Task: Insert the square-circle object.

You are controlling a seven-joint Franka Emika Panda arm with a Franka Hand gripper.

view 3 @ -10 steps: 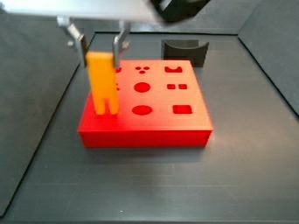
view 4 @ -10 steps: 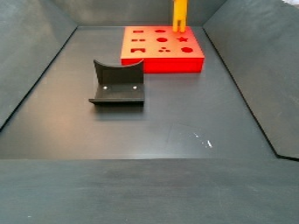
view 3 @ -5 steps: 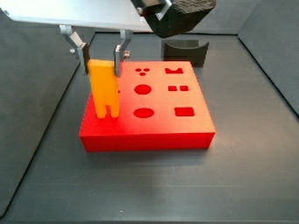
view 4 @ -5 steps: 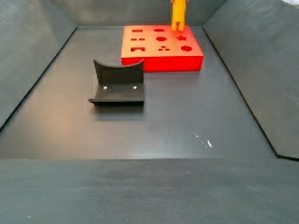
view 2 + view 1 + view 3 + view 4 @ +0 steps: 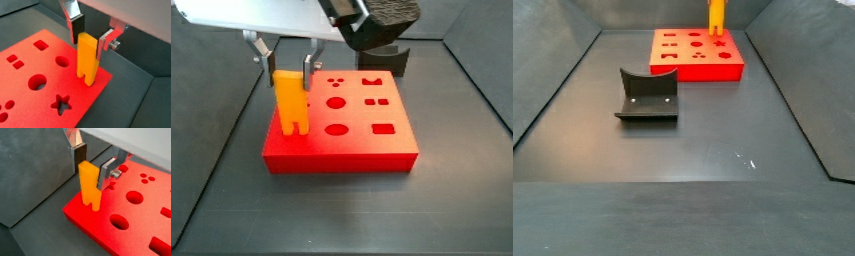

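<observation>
Dark floor (image 5: 700,150); end effector (image 5: 93,162) pinches two-pronged yellow-orange bar (image 5: 89,183).

Dark grey floor (image 5: 673,150), sloping dark walls (image 5: 547,70) (matte, faint sheen).

1. I'm looking into a lab test cell: a dark grey floor (image 5: 687,140) boxed in by sloped dark walls (image 5: 547,80), bare of any household clutter.
2. The contents are test pieces: a red block (image 5: 342,130) with shaped holes and a dark grey curved piece (image 5: 648,95).
3. The gripper (image 5: 289,62), above the block's edge, clamps the yellow-orange square-circle object (image 5: 291,100) under wrist cameras.
</observation>
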